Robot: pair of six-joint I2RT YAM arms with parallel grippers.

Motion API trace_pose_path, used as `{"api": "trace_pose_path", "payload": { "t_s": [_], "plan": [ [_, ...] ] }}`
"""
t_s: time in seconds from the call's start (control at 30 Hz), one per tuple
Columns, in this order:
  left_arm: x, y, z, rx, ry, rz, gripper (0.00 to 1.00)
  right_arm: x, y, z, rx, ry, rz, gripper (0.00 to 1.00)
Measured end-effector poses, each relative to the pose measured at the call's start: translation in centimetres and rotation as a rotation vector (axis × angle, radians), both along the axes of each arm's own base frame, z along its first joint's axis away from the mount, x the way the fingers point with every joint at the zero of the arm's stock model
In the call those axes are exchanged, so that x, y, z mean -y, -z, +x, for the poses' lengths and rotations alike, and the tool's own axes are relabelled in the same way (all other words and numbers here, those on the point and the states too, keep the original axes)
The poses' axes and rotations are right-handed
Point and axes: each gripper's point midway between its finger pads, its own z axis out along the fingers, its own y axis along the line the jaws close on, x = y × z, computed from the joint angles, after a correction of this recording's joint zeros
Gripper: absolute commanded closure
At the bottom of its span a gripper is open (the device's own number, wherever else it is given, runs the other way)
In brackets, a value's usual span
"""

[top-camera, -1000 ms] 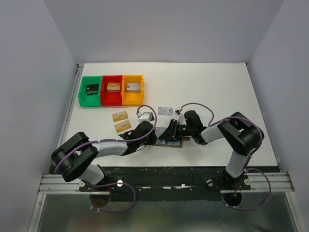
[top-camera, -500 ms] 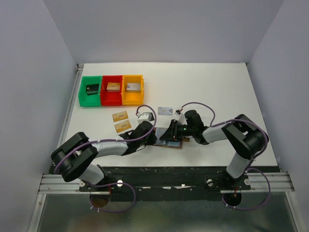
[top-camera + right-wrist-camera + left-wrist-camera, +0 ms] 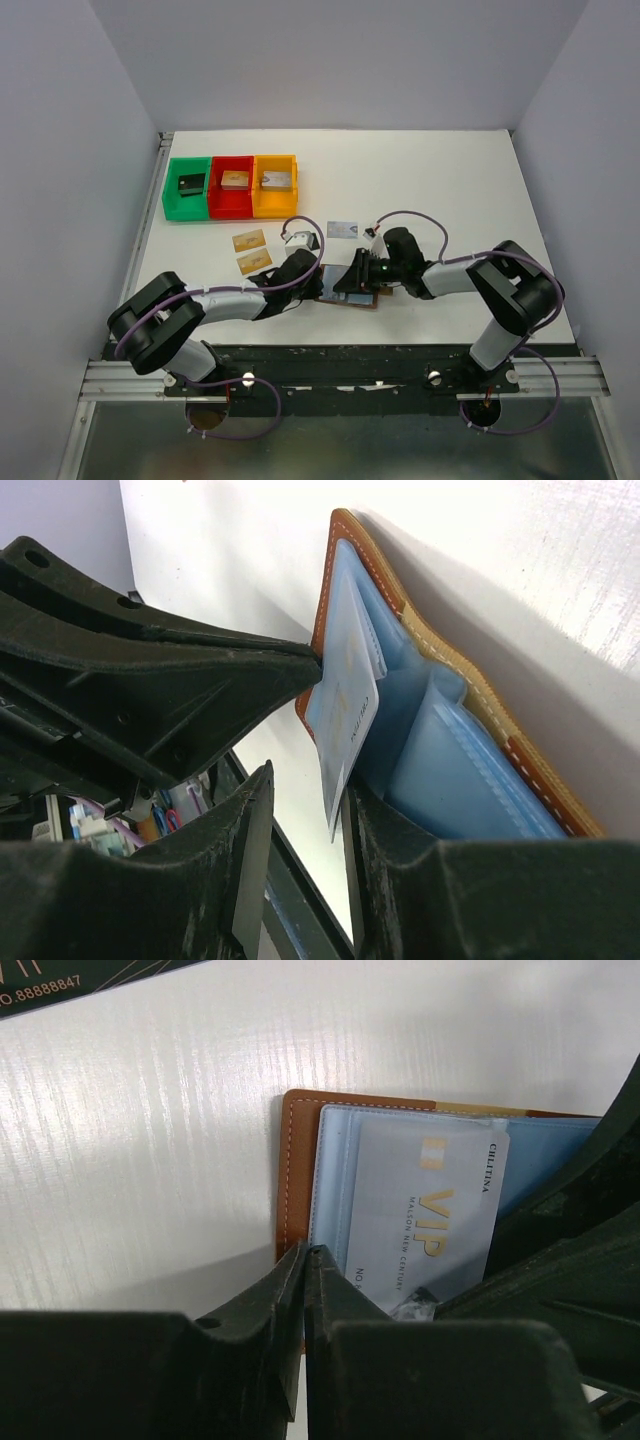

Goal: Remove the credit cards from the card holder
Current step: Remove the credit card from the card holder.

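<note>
The brown leather card holder [image 3: 368, 298] lies open near the table's front edge, its pale blue pockets [image 3: 450, 750] facing up. A whitish VIP credit card [image 3: 425, 1210] sticks partly out of the left pocket. My left gripper [image 3: 305, 1252] is pinched shut on the card holder's [image 3: 297, 1160] brown near-left edge. My right gripper [image 3: 308, 780] stands open around that card's [image 3: 348, 710] free end; the card leans against one finger, clear of the other. Two tan-gold cards [image 3: 249, 241] [image 3: 254, 262] and a pale one [image 3: 342, 230] lie loose on the table.
Green [image 3: 186, 187], red [image 3: 231, 186] and orange [image 3: 275, 184] bins stand at the back left, each with a card inside. The table's front edge and the black mounting rail [image 3: 340, 352] run just below the card holder. Both grippers crowd together over the wallet.
My left jaws have narrowed onto the card holder's edge. My right arm's elbow has swung a little to the right while its gripper stayed at the card.
</note>
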Motion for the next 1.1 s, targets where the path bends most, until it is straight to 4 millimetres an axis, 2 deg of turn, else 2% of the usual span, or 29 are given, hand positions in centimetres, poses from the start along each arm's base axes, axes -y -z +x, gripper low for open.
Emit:
{"api": "trace_pose_path", "payload": {
  "t_s": [0.57, 1.1],
  "plan": [
    [0.0, 0.0, 0.1, -0.007, -0.013, -0.008, 0.91, 0.7, -0.5, -0.2, 0.025, 0.005, -0.022, 0.61],
    [0.1, 0.0, 0.2, -0.008, -0.019, -0.015, 0.94, 2.0, -0.3, -0.3, 0.038, 0.048, -0.057, 0.76]
  ]
}}
